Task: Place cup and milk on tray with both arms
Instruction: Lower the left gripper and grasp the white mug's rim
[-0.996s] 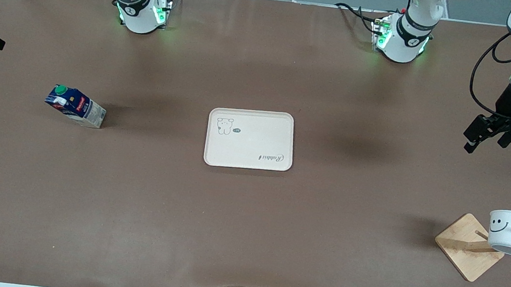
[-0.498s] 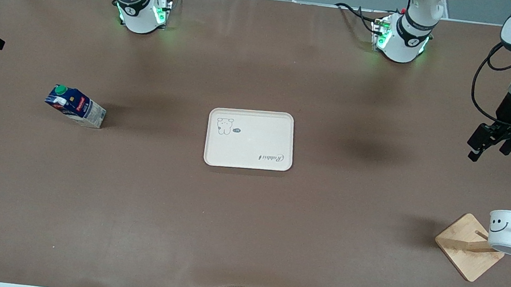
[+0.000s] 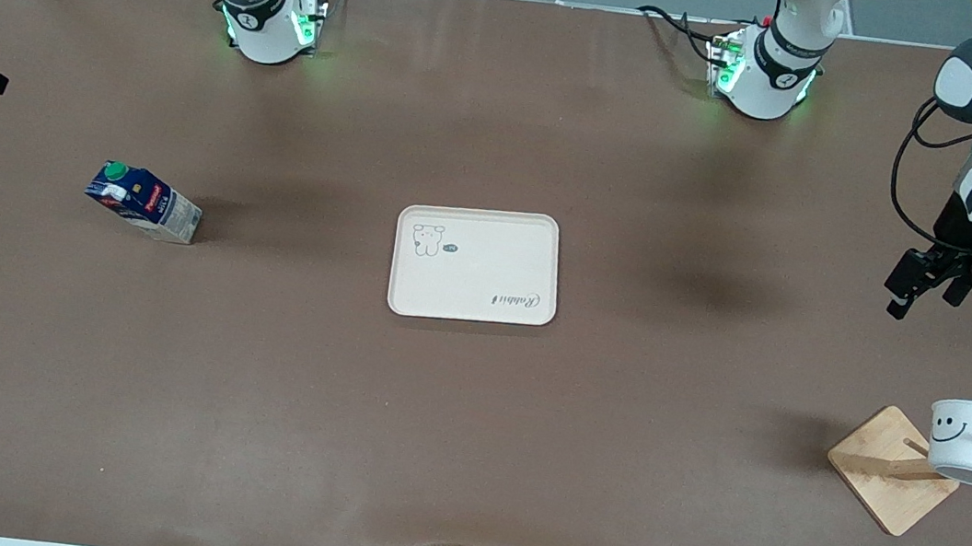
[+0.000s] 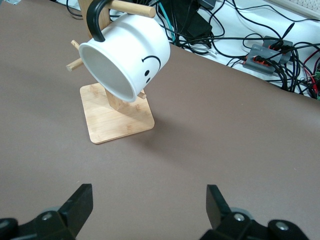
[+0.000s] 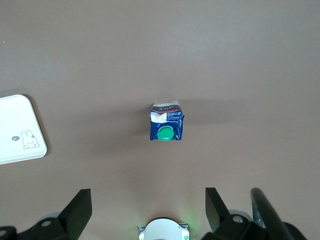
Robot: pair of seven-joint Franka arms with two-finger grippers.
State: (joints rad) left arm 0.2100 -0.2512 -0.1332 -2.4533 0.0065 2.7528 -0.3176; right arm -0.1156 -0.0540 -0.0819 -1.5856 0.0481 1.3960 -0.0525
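Note:
The cup (image 3: pixel 971 442) hangs tilted by its black handle on a peg of a wooden rack at the left arm's end of the table; it also shows in the left wrist view (image 4: pixel 125 60). My left gripper (image 3: pixel 918 291) is open and empty over bare table, apart from the rack; in its wrist view (image 4: pixel 149 205) the cup lies ahead. The milk (image 3: pixel 144 201) stands toward the right arm's end. My right gripper (image 5: pixel 147 205) is open and empty high over the milk (image 5: pixel 166 126); its fingers show at the left edge of the front view. The tray (image 3: pixel 476 264) lies empty mid-table.
The rack's square wooden base (image 3: pixel 888 471) stands near the table's end edge; it shows in the left wrist view (image 4: pixel 117 117) too. Cables and power strips (image 4: pixel 265 50) lie off the table edge. A tray corner (image 5: pixel 17 130) shows in the right wrist view.
My left gripper has turned and shifted slightly toward the cup rack. The cup, milk and tray have not moved.

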